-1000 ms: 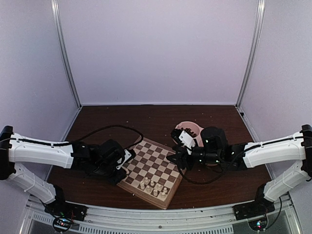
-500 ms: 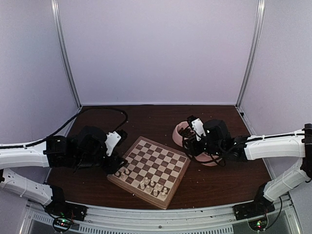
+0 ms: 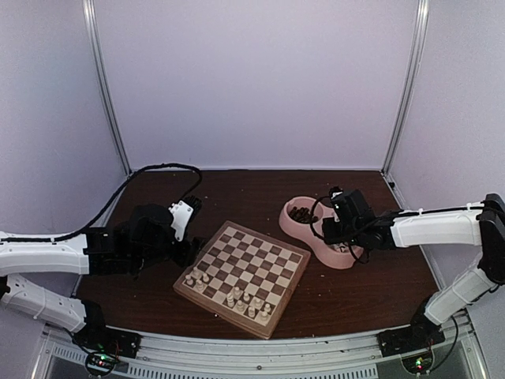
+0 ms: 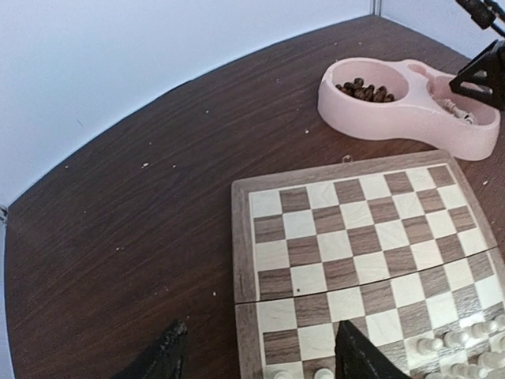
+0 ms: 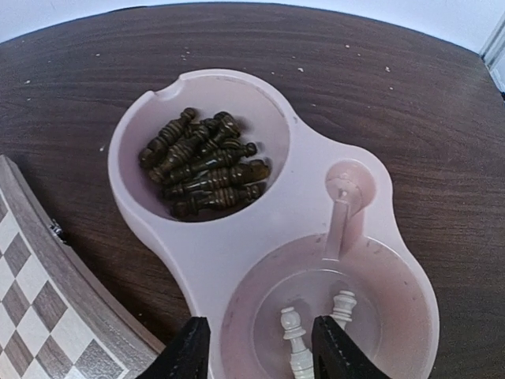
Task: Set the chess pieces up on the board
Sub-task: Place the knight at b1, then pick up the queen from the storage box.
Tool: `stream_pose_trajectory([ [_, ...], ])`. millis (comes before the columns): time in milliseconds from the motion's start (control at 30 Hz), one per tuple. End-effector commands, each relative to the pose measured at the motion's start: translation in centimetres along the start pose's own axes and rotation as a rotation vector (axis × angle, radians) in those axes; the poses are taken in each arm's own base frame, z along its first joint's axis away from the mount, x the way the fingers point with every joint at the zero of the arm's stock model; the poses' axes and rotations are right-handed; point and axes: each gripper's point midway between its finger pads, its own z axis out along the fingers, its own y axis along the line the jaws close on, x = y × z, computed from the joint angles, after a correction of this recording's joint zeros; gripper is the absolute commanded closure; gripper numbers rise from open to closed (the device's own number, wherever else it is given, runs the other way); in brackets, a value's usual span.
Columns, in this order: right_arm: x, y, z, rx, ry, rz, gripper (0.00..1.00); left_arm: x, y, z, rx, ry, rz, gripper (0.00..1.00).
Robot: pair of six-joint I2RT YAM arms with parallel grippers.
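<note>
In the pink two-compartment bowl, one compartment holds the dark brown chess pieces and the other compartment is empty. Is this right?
Not quite. The other compartment of the pink two-compartment bowl is not empty: two pale cream chess pieces lie there, as the right wrist view shows.

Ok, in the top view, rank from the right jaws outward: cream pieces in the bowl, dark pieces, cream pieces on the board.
1. Cream pieces in the bowl: under the right jaws.
2. Dark pieces: other compartment, leftward.
3. Cream pieces on the board: its near edge.
</note>
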Motion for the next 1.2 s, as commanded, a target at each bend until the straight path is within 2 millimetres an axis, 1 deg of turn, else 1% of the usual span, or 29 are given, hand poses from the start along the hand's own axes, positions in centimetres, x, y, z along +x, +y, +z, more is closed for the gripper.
stream_pose_trajectory([
  [0,-0.1,-2.6,0.5,0.133,0.017,0.096,0.54,-1.2,1.8,-0.8,-0.079,-0.093,-0.009,0.35],
  [133,-0.1,-3.6,0.6,0.16,0.04,0.12,0.54,-2.0,2.5,-1.6,-0.103,-0.133,-0.017,0.34],
  [233,0.1,-4.4,0.8,0.184,0.067,0.141,0.55,-1.9,3.0,-1.8,-0.124,-0.15,-0.018,0.34],
  [367,0.9,-4.4,1.9,0.179,0.108,0.153,0.55,-1.9,3.1,-1.8,-0.131,-0.158,-0.018,0.34],
  [533,1.7,-4.9,3.0,0.242,0.188,0.154,0.58,-2.0,3.2,-2.0,-0.133,-0.16,-0.019,0.34],
  [633,2.1,-4.7,3.3,0.228,0.188,0.156,0.57,-2.0,3.3,-2.0,-0.14,-0.16,-0.005,0.34],
  [833,1.5,-4.8,2.6,0.214,0.156,0.18,0.55,-2.0,3.2,-1.8,-0.138,-0.138,0.01,0.34],
  [967,0.6,-5.5,1.2,0.233,0.111,0.225,0.53,-2.0,3.1,-2.2,-0.119,-0.156,0.008,0.32],
  [1100,0.1,-6.5,-0.1,0.255,0.057,0.25,0.51,-2.1,2.7,-2.1,-0.1,-0.143,0.012,0.32],
  [1167,0.0,-6.2,-0.2,0.23,0.057,0.245,0.51,-2.5,2.9,-2.2,-0.114,-0.139,0.016,0.32],
])
